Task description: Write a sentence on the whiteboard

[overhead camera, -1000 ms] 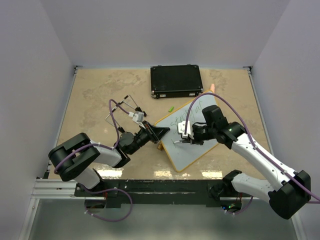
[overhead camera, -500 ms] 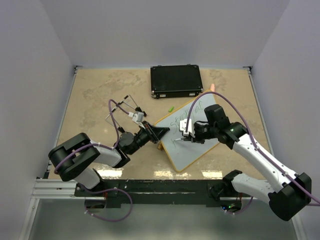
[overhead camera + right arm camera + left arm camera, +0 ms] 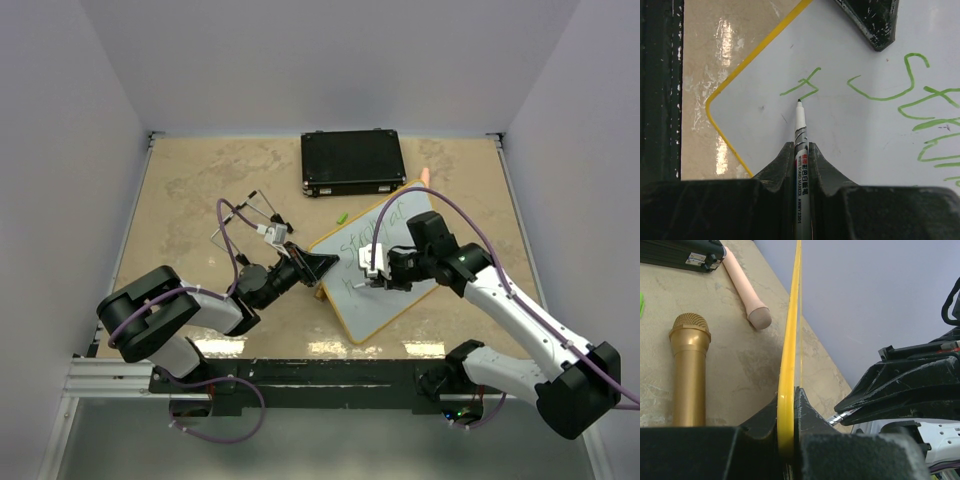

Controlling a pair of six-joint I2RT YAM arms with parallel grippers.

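My right pincer (image 3: 800, 148) clamps the marker (image 3: 800, 122), tip on the whiteboard (image 3: 385, 308), mid-desk (image 3: 200, 180) toward the near edge. My left pincer (image 3: 788, 407) pinches its rim. I judge the sentence (image 3: 912, 107) should run on toward the far-right corner.

The marker (image 3: 799, 120) barrel carries small print that seems to read "WHITE BOARD MARKER AWMY2301". On the whiteboard (image 3: 840, 150), toward twelve o'clock from the marker's tip, the green sentence (image 3: 880, 99) shows legible letters such as "S" and "t".

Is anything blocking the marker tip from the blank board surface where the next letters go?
Nothing visible. The marker, held in the right gripper, has its tip at bare whiteboard. The left gripper clamps the rim, its finger well off the tip.
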